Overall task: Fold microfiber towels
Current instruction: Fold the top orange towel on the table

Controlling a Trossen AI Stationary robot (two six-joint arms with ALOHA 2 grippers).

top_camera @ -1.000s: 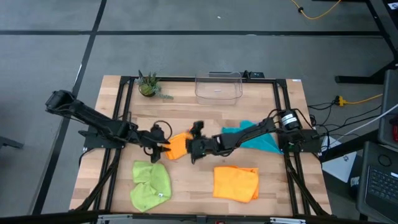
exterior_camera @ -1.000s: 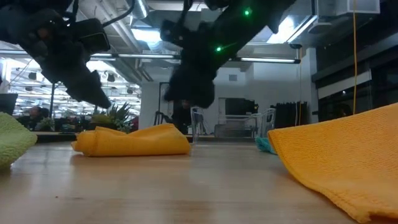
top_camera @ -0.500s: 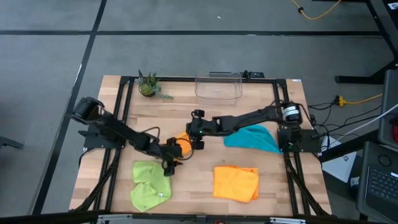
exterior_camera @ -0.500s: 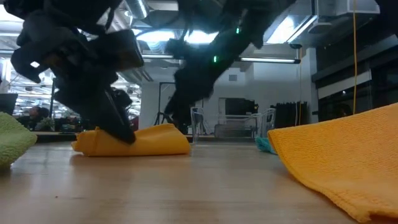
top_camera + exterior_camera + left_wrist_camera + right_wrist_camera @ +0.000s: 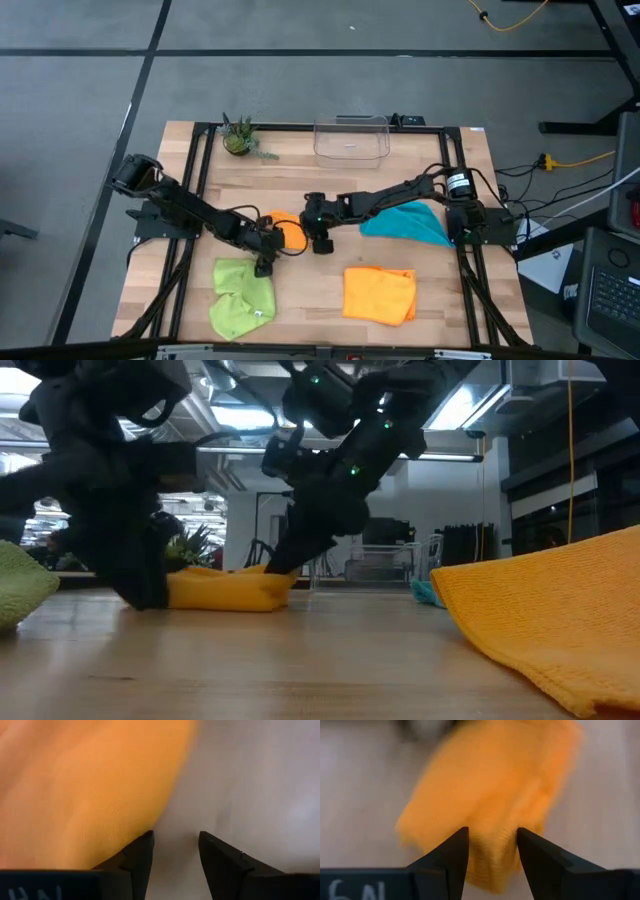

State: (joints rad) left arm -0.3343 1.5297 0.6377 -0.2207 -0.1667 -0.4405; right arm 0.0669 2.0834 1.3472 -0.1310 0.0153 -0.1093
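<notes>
Grippers, left (image 5: pixel 264 262) and right (image 5: pixel 322 240), flank the centre orange towel (image 5: pixel 289 232), jaws narrowly parted, gripping nothing. Bare tabletop (image 5: pixel 320 180) lies toward twelve o'clock. Four towels: second orange (image 5: pixel 379 294), lime green (image 5: pixel 243 296), teal (image 5: pixel 405 222).

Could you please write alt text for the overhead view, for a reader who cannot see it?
Both hands, left and right, flank a bunched orange towel mid-table. A lime green towel, flat orange towel and teal towel lie around it.

We are observing a matt, fine-textured orange microfiber cloth (image 5: pixel 490 805) lying on a smooth pale wooden plank tabletop (image 5: pixel 300 170); a clear glossy plastic bin (image 5: pixel 351 139) is sitting behind.
</notes>
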